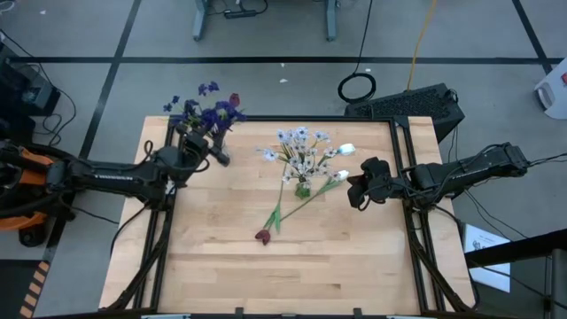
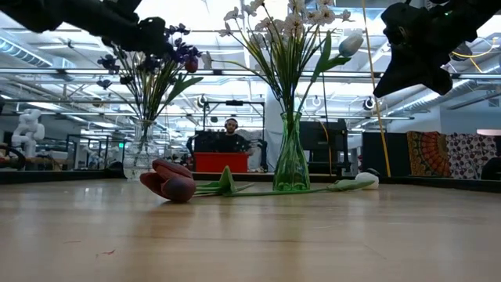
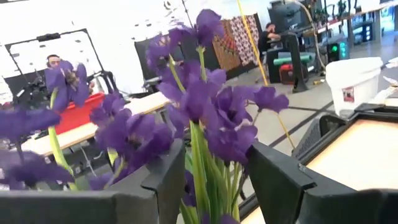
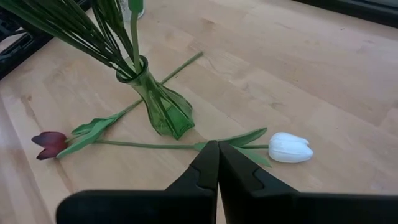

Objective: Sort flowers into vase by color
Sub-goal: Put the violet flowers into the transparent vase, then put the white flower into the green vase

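Observation:
Purple-blue flowers [image 1: 208,113] stand in a clear vase [image 2: 141,153] at the table's far left corner, with a dark red bud [image 2: 190,63] among them. My left gripper [image 3: 214,162] is level at the height of the blooms and open, one finger on either side of their green stems [image 3: 200,168]. A green vase [image 4: 161,106] at mid-table holds pale white-lilac flowers [image 1: 299,146] and a white tulip [image 1: 345,149]. A dark red tulip [image 4: 51,143] and a white tulip [image 4: 291,148] lie flat on the table beside it. My right gripper [image 4: 217,149] hovers shut above the lying white tulip's stem.
Black frame rails [image 1: 403,151] run along the table's left and right sides. A black case [image 1: 407,105] sits beyond the far right corner. Bare wood [image 1: 292,275] spreads across the near half. A person [image 2: 231,125] sits in the room behind.

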Motion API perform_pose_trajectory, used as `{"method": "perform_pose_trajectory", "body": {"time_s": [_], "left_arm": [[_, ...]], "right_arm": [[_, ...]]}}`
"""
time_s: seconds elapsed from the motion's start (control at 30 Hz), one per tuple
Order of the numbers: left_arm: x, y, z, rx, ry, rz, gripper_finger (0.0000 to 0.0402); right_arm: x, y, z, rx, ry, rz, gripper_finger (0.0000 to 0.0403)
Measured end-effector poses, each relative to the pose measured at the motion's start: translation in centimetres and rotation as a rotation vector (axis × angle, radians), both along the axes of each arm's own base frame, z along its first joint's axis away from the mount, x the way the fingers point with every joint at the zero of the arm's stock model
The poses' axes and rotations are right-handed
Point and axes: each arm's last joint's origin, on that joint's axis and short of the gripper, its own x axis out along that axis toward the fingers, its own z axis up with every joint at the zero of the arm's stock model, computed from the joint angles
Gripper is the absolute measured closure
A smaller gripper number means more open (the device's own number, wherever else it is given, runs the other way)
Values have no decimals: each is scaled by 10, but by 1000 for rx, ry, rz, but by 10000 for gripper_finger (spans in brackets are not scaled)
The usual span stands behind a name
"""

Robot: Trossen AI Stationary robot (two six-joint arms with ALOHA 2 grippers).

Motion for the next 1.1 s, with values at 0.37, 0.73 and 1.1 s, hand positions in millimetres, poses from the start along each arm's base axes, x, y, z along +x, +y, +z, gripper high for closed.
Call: {"method": "perform_pose_trajectory", "body": {"time_s": [0.37, 0.73, 1.1], "left_arm": [[-1, 2, 49, -159, -28, 90, 226], [-12, 0, 97, -232, -118, 71, 226], [3, -29, 117, -233, -106, -156, 241]], "right_arm": [[0, 0, 0, -2, 1, 2, 403], [0, 0, 0, -12, 5, 6, 403], [-1, 0, -2, -29, 42, 35, 403]]}}
